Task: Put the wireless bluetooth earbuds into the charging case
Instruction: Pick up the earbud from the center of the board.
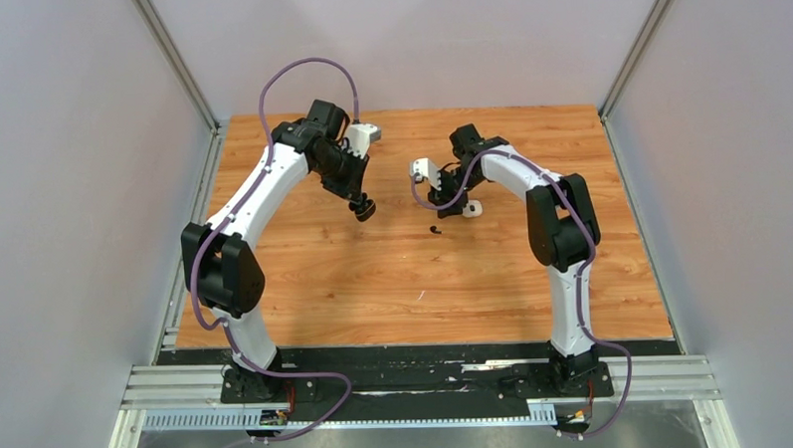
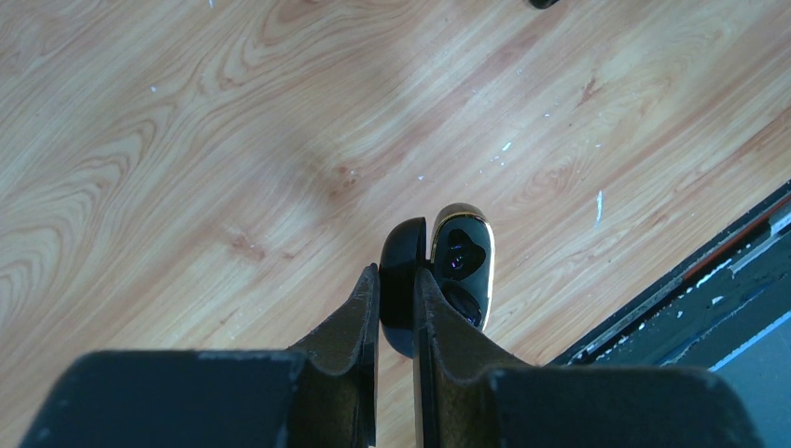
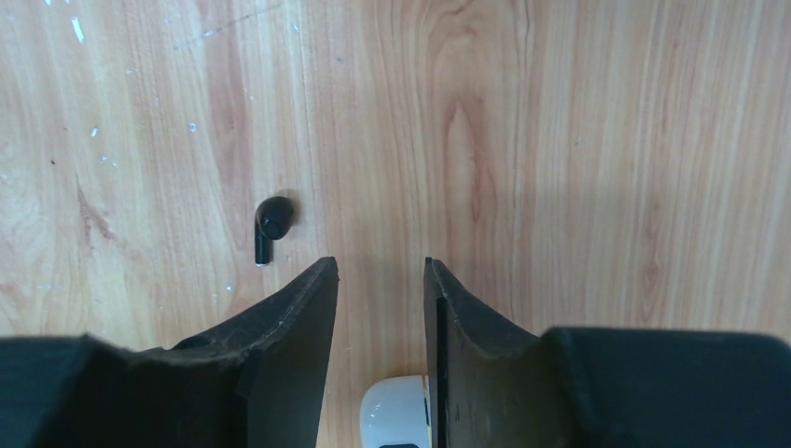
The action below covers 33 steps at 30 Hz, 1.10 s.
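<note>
Left gripper (image 2: 395, 273) clamped tight on one half of the open black charging case (image 2: 462, 254), held clear of the table (image 2: 187, 140). Right gripper (image 3: 381, 263) jaws partly apart, nothing between the tips. Black earbud (image 3: 270, 226) lies on the wood just left of it. White case (image 3: 396, 411) beneath its fingers.

On the table (image 1: 325, 286) lies the earbud (image 1: 434, 230), the lifted case (image 1: 364, 207) off to its left, the second case (image 1: 472, 208) near its right and slightly behind.
</note>
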### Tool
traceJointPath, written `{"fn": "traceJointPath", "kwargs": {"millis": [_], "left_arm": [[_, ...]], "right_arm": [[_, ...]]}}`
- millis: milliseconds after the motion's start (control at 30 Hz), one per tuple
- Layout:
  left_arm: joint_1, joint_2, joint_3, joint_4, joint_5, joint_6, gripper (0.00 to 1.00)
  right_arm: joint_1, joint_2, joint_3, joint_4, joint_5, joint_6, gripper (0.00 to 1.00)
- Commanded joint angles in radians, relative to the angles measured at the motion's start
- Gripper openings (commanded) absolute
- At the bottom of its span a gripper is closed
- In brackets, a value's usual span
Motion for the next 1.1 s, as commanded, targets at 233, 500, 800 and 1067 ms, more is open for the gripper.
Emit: {"fn": "traceJointPath", "kwargs": {"millis": [233, 500, 800, 1067], "left_arm": [[0.004, -0.047, -0.005, 0.006, 0.004, 0.011, 0.0], [0.003, -0.04, -0.01, 0.006, 0.011, 0.011, 0.0], [0.004, -0.036, -0.011, 0.008, 0.016, 0.01, 0.0], [0.004, -0.032, -0.013, 0.013, 0.014, 0.01, 0.0]], "right_arm": [[0.024, -0.011, -0.077, 0.009, 0.01, -0.068, 0.38], [0.06, -0.022, -0.111, 0.009, -0.005, -0.05, 0.38], [0.09, -0.028, -0.106, 0.006, -0.024, -0.036, 0.38], [0.117, -0.026, -0.093, 0.003, -0.055, -0.036, 0.38]]}}
